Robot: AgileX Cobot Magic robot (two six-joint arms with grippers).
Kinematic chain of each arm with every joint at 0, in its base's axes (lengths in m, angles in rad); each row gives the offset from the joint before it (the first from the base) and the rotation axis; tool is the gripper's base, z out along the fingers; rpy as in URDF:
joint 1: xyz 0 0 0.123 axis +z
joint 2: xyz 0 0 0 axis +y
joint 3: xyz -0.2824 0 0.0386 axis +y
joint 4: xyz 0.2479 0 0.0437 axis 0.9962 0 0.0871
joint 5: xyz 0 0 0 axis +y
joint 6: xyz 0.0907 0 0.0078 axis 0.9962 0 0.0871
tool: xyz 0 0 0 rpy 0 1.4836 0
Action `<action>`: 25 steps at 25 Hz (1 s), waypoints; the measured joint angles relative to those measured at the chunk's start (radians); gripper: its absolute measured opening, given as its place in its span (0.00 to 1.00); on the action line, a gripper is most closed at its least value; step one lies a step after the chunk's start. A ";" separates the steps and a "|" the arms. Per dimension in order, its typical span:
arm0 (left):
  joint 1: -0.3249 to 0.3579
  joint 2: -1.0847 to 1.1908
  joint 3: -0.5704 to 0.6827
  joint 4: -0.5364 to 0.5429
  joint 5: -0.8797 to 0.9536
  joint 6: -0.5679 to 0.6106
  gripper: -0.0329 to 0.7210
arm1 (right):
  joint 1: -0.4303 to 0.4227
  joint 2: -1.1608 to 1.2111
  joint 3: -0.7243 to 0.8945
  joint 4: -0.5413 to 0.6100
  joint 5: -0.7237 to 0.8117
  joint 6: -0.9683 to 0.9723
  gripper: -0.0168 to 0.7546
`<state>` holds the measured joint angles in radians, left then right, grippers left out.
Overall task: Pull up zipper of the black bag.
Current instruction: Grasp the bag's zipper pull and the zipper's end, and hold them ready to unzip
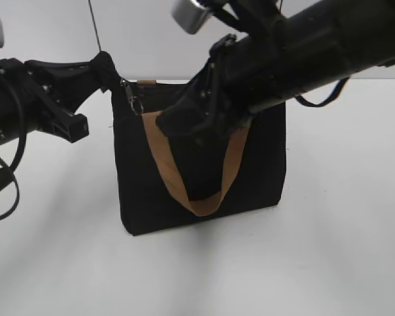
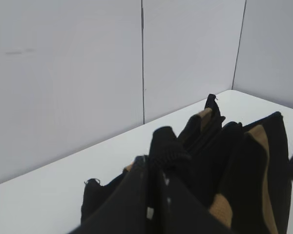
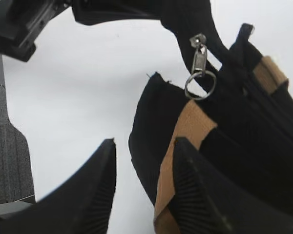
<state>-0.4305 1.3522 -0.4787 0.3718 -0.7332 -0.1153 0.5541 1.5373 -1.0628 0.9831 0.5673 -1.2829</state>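
The bag stands upright on the white table, a tan strap looping down its front. My left gripper is clenched on the bag's top corner at ten o'clock. The zipper pull and ring hang just beside that corner. My right gripper hovers with jaws spread apart, both fingers touching nothing, the pull at ten o'clock from it.

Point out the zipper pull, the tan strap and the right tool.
zipper pull [image 3: 199, 58]: right wrist view, silvery metal tab.
tan strap [image 1: 201, 204]: exterior view, bottom of hanging loop.
right tool [image 3: 142, 187]: right wrist view, gap between open fingers.
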 joint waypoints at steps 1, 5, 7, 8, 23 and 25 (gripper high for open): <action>0.000 0.000 0.000 0.000 -0.004 0.000 0.04 | 0.007 0.025 -0.021 0.001 -0.001 -0.003 0.42; 0.000 0.000 0.000 -0.001 -0.007 0.000 0.04 | 0.033 0.123 -0.107 0.001 -0.009 -0.016 0.42; 0.000 0.000 0.000 -0.003 -0.009 0.000 0.04 | 0.041 0.161 -0.140 0.003 -0.017 -0.018 0.42; 0.000 0.000 0.000 -0.003 -0.009 0.000 0.04 | 0.041 0.174 -0.150 0.005 -0.024 -0.019 0.42; 0.000 0.000 0.000 -0.004 -0.053 -0.001 0.04 | 0.041 0.206 -0.166 0.075 -0.131 -0.020 0.42; 0.000 0.000 0.000 -0.004 -0.053 -0.002 0.04 | 0.041 0.209 -0.166 0.082 -0.132 -0.020 0.42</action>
<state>-0.4305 1.3522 -0.4787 0.3679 -0.7858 -0.1174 0.5948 1.7468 -1.2292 1.0649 0.4357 -1.3029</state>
